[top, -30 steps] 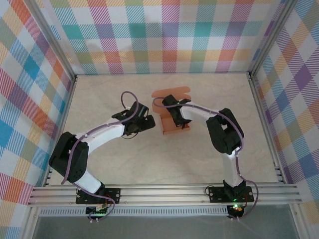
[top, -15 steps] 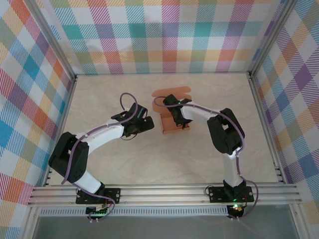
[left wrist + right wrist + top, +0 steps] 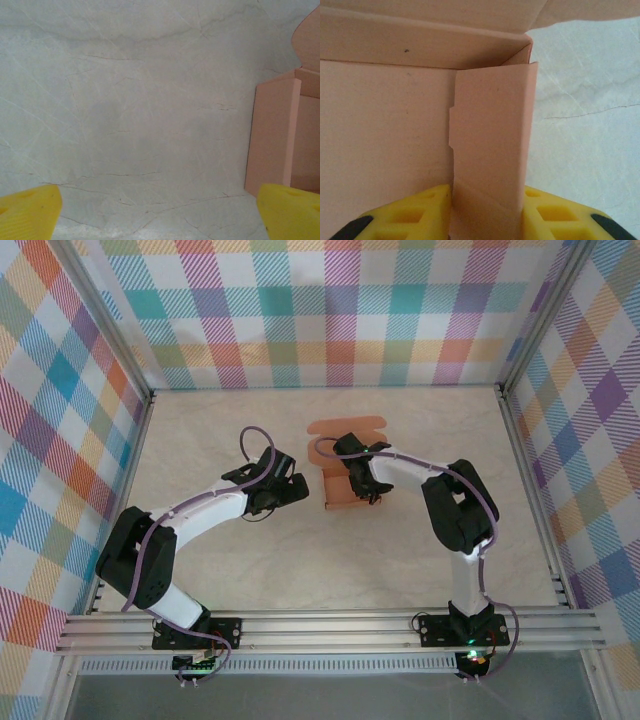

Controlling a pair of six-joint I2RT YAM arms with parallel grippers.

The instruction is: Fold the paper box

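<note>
Mid-table in the top view we see the paper box (image 3: 340,498), salmon-orange card, partly folded, with its rounded lid tab lying flat on the far side. It sits on the pale marbled table (image 3: 220,430) between the two arms. We see the right gripper (image 3: 346,453) directly over the box, reaching in from the right side. From the right wrist we see the box (image 3: 385,125) from the inside: floor panel on the left, back wall across the top, and a side flap standing up at the right corner. The right gripper (image 3: 487,212) straddles that flap, with its yellow fingers (image 3: 420,212) partly apart, one on each side. We cannot tell whether the pads actually press the card. We see the left gripper (image 3: 296,487) just left of the box, pointing toward it and not touching. From the left wrist its yellow fingers (image 3: 30,210) sit at the two bottom corners, spread wide, with bare table between them. The box (image 3: 275,135) appears at that view's right edge as an upright wall, close to the right fingertip. Plaid walls (image 3: 330,310) ring the table.
</note>
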